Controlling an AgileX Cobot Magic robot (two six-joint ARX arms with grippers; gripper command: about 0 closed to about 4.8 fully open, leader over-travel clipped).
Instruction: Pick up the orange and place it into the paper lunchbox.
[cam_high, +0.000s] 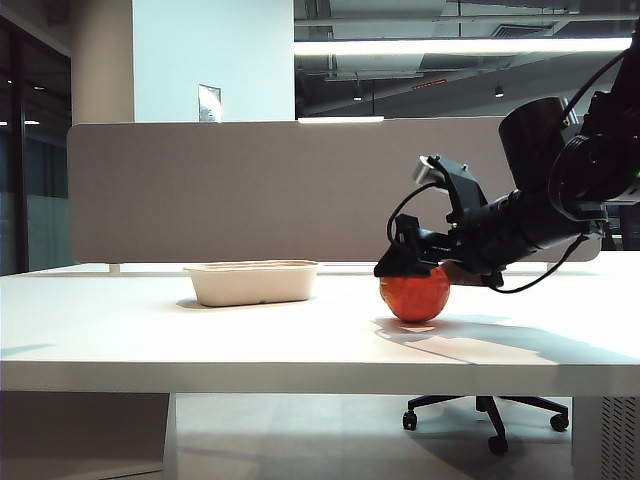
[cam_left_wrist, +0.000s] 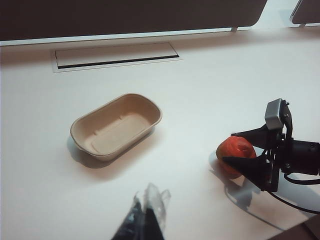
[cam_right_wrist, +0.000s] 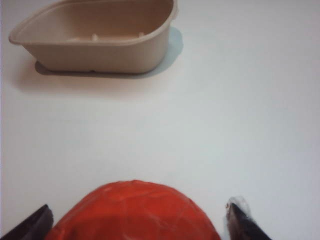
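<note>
The orange (cam_high: 415, 293) sits on the white table, right of the paper lunchbox (cam_high: 252, 282). My right gripper (cam_high: 410, 266) is open and lowered over it, one finger on each side of the fruit. In the right wrist view the orange (cam_right_wrist: 132, 212) fills the gap between the dark fingertips (cam_right_wrist: 239, 220) of the right gripper (cam_right_wrist: 140, 220). The lunchbox (cam_right_wrist: 95, 55) stands empty beyond it. From the left wrist view I see the lunchbox (cam_left_wrist: 127, 146), the orange (cam_left_wrist: 235, 150) and the right gripper (cam_left_wrist: 230, 147) straddling it. My left gripper (cam_left_wrist: 146, 196) hangs shut above bare table.
A grey divider panel (cam_high: 250, 190) runs along the back of the table. A flat cable-slot cover (cam_left_wrist: 115, 55) lies in the tabletop behind the lunchbox. An office chair base (cam_high: 487, 408) shows under the table at the right.
</note>
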